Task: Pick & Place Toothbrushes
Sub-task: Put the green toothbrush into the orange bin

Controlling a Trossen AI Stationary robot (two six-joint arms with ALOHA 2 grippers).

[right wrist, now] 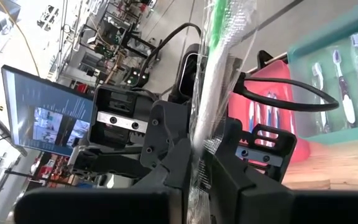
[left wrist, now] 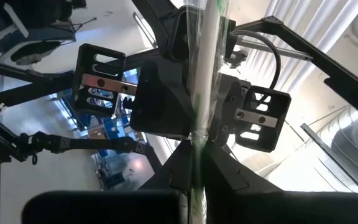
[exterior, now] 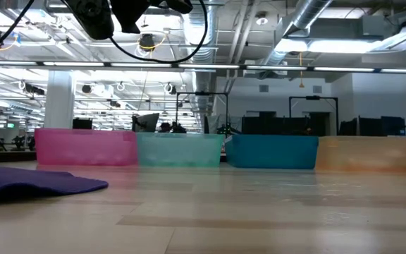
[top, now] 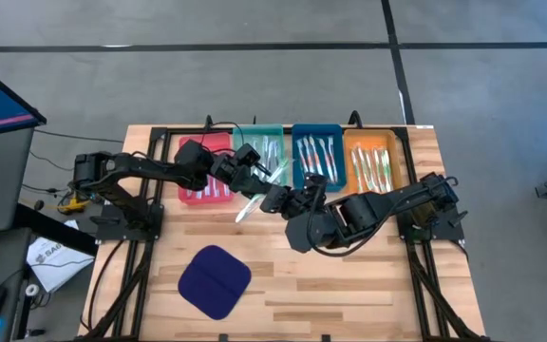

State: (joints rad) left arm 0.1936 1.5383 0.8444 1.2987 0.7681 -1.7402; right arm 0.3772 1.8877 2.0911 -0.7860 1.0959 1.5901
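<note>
Above the middle of the pale wooden worktop (top: 349,285), just in front of four plastic trays, two dark robot arms meet around a single whitish, green-accented toothbrush in a clear wrapper (top: 254,201). The left gripper (top: 257,176) and the right gripper (top: 283,199) face each other, each with its jaws drawn narrow on the wrapped brush, one toward each end, in what looks like a hand-over held clear of the wood.

Other toothbrushes already lie sorted in the red tray (top: 203,174), the teal tray (top: 261,152), the blue tray (top: 317,157) and the orange tray (top: 375,160). A dark blue rounded cloth pad (top: 215,281) rests apart, nearer the front edge.

Risk lies in the release. Should one gripper open before the other holds firmly, the slippery wrapper could slide free and the brush drop between trays; should both pull at once, the thin stick may twist or bend.

Only the overhead camera shows both arms and all four trays together. Each wrist camera alone shows the wrapper's crinkle and the opposite gripper close up. From worktop height, the tray walls and pad appear, but the brush and jaws are out of frame.
</note>
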